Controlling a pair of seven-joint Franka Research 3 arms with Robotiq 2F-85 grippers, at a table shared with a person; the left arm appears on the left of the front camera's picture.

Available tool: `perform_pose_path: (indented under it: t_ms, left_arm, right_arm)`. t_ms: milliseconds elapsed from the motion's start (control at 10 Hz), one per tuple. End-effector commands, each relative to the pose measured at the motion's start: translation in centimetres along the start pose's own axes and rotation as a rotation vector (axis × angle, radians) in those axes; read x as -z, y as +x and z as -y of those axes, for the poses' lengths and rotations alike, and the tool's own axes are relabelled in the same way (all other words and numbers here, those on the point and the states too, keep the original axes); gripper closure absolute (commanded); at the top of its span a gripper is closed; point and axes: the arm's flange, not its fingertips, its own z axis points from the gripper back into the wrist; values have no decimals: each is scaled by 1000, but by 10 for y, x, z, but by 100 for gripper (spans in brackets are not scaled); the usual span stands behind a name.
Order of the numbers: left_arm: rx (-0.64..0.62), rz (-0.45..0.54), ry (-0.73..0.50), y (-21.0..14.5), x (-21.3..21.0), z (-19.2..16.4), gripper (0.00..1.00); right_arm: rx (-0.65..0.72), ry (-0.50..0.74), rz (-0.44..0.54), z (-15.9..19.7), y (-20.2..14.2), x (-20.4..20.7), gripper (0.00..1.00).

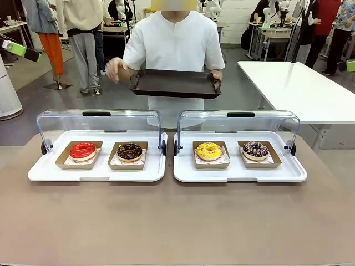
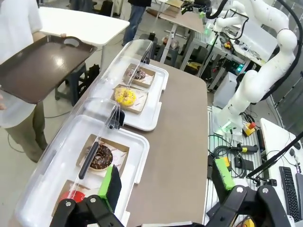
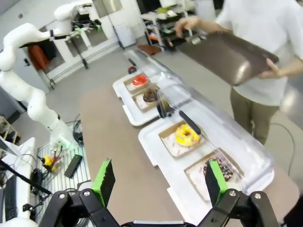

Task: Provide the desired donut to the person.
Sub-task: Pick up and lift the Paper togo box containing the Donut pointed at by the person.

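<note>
Across the table (image 1: 177, 221) the person (image 1: 175, 50) holds a dark tray (image 1: 175, 84) — bare. Red donut (image 1: 83, 150), brown donut (image 1: 129, 151), yellow donut (image 1: 209, 150) and sprinkle donut (image 1: 255, 149) sit in their boxes (image 1: 62, 158). Left gripper (image 2: 165, 177) and right gripper (image 3: 158, 182) gape wide, holding nothing — no donut picked yet.

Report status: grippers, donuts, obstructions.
Left gripper open, right gripper open. Red donut, chocolate donut, yellow donut, sprinkled donut untouched, covers open. Person holds tray. Nothing blocking.
</note>
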Motion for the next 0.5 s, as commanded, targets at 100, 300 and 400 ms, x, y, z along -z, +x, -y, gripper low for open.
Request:
perform_pose_path:
  t_ms: [100,300,400]
  left_arm:
    - [-25,-52,64,-3,1,8,0]
    - [-25,-70,81,-4,-4,6,0]
    - [-27,-74,85,-5,-4,5,0]
  right_arm:
    - [57,-47,-20,-11,-14,0,0]
    - [70,-64,-10,-12,-18,-4,0]
    - [73,-69,-9,-13,-19,-5,0]
